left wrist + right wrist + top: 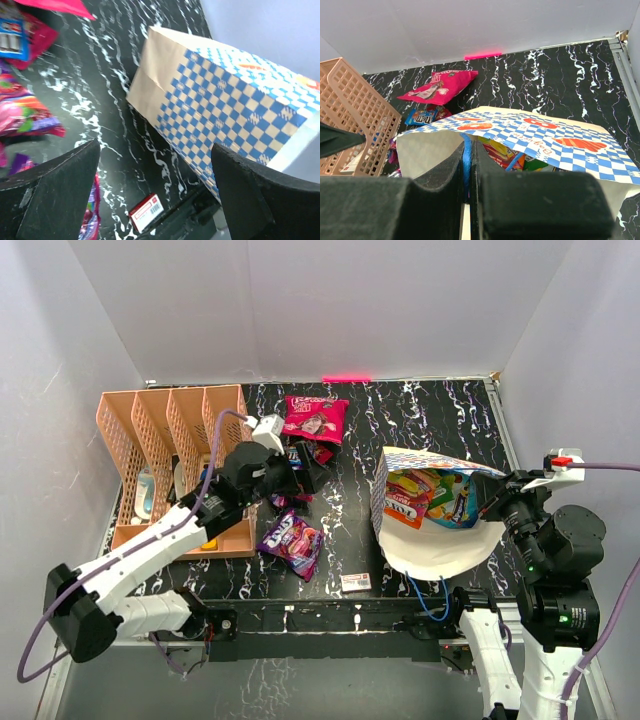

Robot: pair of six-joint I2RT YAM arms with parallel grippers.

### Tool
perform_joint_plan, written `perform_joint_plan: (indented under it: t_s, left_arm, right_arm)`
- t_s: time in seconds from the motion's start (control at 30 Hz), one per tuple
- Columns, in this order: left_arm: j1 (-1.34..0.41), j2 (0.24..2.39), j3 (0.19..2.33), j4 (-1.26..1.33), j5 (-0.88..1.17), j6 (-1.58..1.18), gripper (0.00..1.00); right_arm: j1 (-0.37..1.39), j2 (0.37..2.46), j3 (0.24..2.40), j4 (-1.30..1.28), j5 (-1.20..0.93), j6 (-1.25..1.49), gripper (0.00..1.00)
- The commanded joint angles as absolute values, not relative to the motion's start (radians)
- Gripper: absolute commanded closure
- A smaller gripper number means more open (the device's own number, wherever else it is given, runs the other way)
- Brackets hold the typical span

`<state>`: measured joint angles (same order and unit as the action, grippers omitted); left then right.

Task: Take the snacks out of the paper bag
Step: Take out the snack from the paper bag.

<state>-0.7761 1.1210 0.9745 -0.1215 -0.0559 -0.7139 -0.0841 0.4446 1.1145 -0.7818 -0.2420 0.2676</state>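
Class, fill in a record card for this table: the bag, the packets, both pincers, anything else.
bag: on its side, mouth open
in bag: several packets
out of bag: pink packet, purple packet, more by the left arm
left pincer: open, empty
right pincer: shut on bag's rim
other: rack, white box

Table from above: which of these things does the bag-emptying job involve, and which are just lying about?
Part of the job:
paper bag, gripped by the shut right pincer
snacks inside it
pink packet and purple packet, already out
open left pincer

Just lying about:
orange divider rack
small white box
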Motion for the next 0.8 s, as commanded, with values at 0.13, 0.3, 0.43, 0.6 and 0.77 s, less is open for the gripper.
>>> perform_joint_plan:
  t_s: [0.13, 0.3, 0.43, 0.6, 0.77]
  left_arm:
    - [-0.873, 1.127, 0.899, 0.362, 0.285, -0.647, 0.10]
    - [-1.145, 1.210, 1.084, 0.258, 0.157, -0.348, 0.10]
    - [-1.332, 1.356, 1.244, 0.131, 0.045, -0.088, 0.10]
    - [-1.473, 1.582, 1.394, 0.011, -0.232, 0.198, 0.12]
    - [-1.482, 1.749, 1.442, 0.142, -0.493, 0.230, 0.12]
  right_arm:
    - [-0.077, 0.438, 1.139, -0.712, -0.255, 0.274, 0.92]
    - [-0.077, 0.438, 1.135, -0.708, -0.254, 0.273, 0.92]
    - [-0.077, 0.438, 1.138, -0.709, -0.252, 0.273, 0.92]
    - [-0.077, 0.442, 1.149, -0.713, -0.253, 0.275, 0.92]
    - [-0.076, 0.441, 1.155, -0.716, -0.249, 0.274, 0.92]
